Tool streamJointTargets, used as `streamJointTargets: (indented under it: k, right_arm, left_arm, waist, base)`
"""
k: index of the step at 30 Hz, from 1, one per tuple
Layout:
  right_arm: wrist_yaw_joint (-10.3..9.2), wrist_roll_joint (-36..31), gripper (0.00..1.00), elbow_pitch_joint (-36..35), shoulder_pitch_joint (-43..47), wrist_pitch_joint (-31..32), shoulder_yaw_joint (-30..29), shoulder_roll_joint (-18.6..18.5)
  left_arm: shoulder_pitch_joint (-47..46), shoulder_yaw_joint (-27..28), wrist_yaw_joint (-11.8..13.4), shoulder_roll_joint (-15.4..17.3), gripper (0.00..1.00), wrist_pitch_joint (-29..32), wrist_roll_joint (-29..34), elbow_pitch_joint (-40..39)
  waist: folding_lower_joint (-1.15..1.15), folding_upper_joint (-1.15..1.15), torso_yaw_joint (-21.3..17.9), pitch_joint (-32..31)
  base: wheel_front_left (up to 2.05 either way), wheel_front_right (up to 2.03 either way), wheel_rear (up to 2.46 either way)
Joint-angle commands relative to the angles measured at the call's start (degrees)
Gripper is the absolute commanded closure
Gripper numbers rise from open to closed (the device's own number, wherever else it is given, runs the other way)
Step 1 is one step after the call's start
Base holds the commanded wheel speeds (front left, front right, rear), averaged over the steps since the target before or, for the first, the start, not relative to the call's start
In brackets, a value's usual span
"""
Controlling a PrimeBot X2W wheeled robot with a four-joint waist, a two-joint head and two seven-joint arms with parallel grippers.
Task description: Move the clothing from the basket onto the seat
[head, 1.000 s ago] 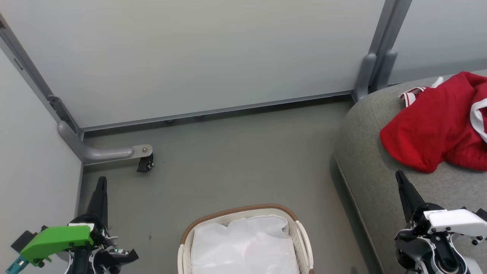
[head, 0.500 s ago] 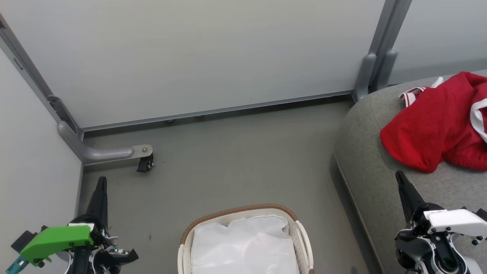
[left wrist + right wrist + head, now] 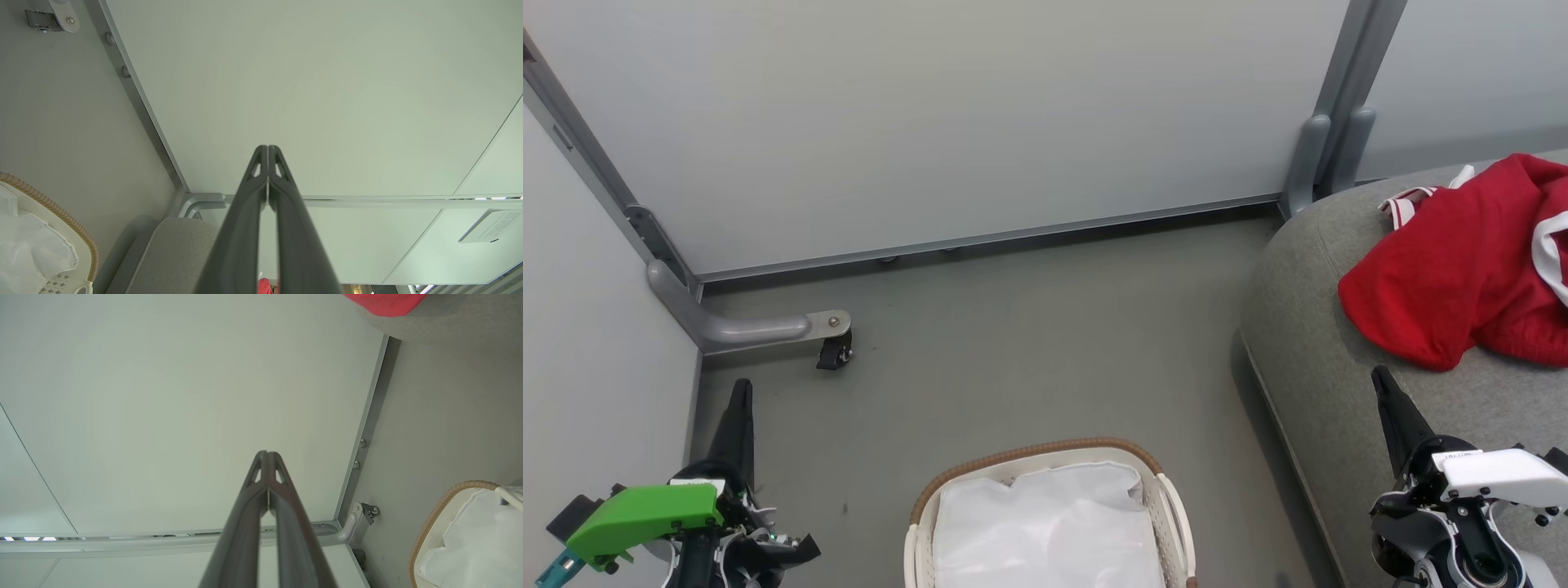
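Note:
The red clothing [image 3: 1470, 261] with white trim lies bunched on the grey seat [image 3: 1307, 343] at the right of the head view; a red edge of the clothing [image 3: 384, 303] peeks in at the top of the right wrist view. The white basket [image 3: 1045, 523] with its brown woven rim sits on the floor at the bottom centre, holding just the white liner. My left gripper [image 3: 740, 392] is shut and empty at the lower left, well left of the basket. My right gripper [image 3: 1380, 380] is shut and empty above the seat's front, just below the clothing.
Grey partition panels close the space at the back and left. A caster foot [image 3: 833, 347] of the partition juts onto the floor at the left. Bare grey floor [image 3: 1029, 351] lies between the basket, the panels and the seat.

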Motion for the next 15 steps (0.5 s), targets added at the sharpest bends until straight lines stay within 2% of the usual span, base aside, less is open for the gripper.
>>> streamJointTargets:
  k: [1,15]
  right_arm:
    - [-0.02,0.2,1.0,-0.2,-0.5,0.2,-0.1,-0.3]
    - [-0.02,0.2,1.0,-0.2,-0.5,0.2,-0.1,-0.3]
  left_arm:
    - [-0.6,0.1,-0.1,0.2,1.0,0.2,0.1,-0.1]
    - [-0.6,0.1,-0.1,0.2,1.0,0.2,0.0,-0.1]
  waist:
    - [0.0,0.0,0.0,0.0]
    - [0.0,0.0,0.0,0.0]
  base:
    - [0.0,0.0,0.0]
    - [0.0,0.0,0.0]
